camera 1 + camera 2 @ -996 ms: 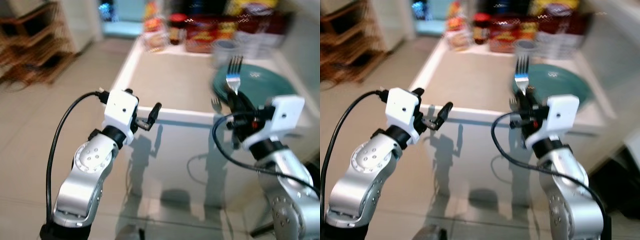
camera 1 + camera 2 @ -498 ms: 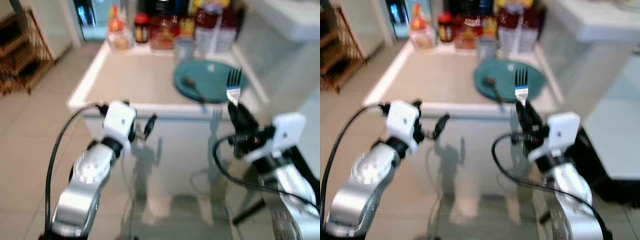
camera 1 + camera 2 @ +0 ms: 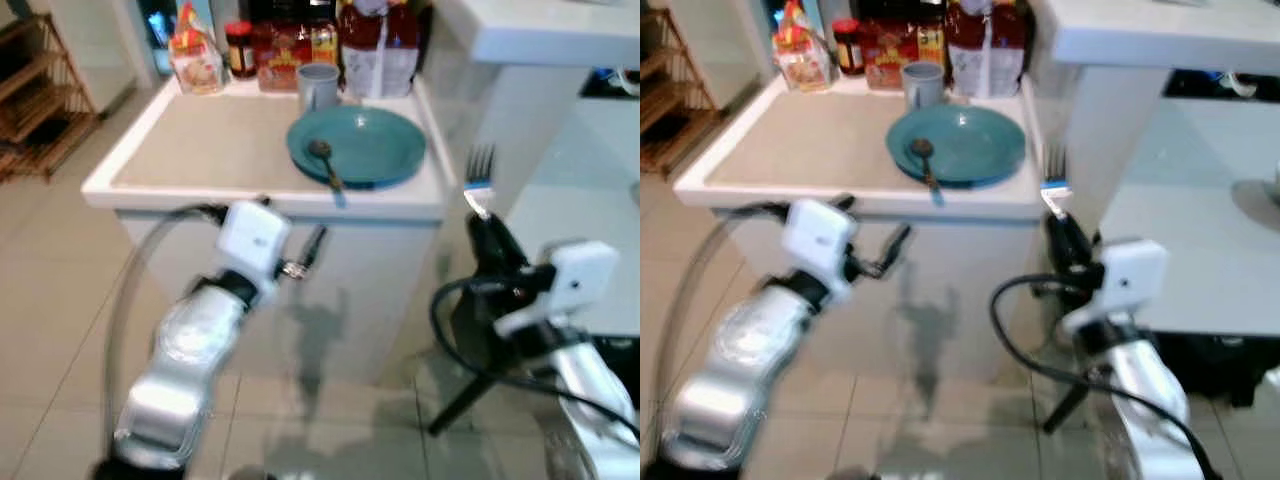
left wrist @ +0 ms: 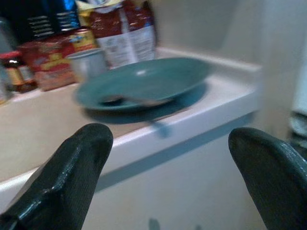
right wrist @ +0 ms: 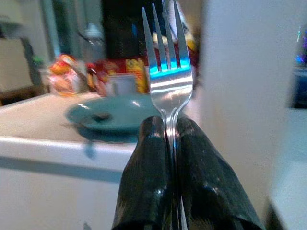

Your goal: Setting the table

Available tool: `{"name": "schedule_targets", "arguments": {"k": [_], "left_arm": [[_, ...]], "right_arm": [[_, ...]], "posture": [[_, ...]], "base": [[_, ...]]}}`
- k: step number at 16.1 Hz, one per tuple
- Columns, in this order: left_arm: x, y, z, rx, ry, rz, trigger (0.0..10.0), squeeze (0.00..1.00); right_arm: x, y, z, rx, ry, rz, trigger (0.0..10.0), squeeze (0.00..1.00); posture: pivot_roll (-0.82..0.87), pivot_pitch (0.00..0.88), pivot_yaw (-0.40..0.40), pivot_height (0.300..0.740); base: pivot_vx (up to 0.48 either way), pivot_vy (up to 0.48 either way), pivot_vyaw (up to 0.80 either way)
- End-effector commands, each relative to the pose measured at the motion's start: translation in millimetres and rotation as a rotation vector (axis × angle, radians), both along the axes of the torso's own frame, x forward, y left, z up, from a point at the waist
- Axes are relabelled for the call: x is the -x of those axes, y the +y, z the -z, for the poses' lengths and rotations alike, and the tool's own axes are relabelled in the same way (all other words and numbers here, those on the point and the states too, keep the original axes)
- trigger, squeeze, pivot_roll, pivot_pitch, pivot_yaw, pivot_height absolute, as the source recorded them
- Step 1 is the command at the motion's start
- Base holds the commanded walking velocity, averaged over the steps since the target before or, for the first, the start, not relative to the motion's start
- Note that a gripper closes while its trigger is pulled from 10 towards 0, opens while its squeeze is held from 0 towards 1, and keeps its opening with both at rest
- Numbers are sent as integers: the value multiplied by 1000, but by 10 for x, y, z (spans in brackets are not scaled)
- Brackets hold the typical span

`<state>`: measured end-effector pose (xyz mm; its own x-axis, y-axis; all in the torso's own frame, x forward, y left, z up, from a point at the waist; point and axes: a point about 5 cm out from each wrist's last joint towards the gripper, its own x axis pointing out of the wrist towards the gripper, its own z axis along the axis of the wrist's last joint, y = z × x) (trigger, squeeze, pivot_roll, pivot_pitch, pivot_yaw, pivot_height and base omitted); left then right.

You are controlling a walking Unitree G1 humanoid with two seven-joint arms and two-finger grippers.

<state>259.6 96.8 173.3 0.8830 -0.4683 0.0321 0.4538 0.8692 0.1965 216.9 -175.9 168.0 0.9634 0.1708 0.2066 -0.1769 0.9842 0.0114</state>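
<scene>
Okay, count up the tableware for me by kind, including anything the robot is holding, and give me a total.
Plates: 1, the teal plate
Spoons: 1, the spoon lying on that plate
Cups: 1, the grey cup
Forks: 1, the fork in the right gripper
Total: 4

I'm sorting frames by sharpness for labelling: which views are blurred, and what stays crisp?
Left wrist view: all soft, the teal plate smeared by motion. Right wrist view: the fork is crisp with a blue glint, background out of focus. Eye views: mildly blurred overall, the left arm's cable streaked.
</scene>
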Motion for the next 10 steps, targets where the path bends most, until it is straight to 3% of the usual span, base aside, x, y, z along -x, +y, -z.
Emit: {"name": "schedule_targets", "arguments": {"k": [1,3,4,10], "left_arm": [[-31,42,-55,-25,-35,-13,10000,86],[-36,32,-56,-26,-37,-7,10000,86],[-40,32,-57,-32,-40,-2,10000,86],[-22,-7,-22,-34,-31,25,10000,86]], "right_arm": [[-9,-3,-33,-9,-30,4,10000,0],[-3,-35,-3,-5,-25,15,10000,0],[5,-70,8,-52,-26,38,10000,0],[92,-115,73,-53,2,70,10000,0]], "posture": [[12,30,1,740],[9,27,3,740],[8,24,5,740],[-16,28,27,740]], "base": [[0,-330,800],[0,-332,800],[0,-330,0],[0,-332,0]]}}
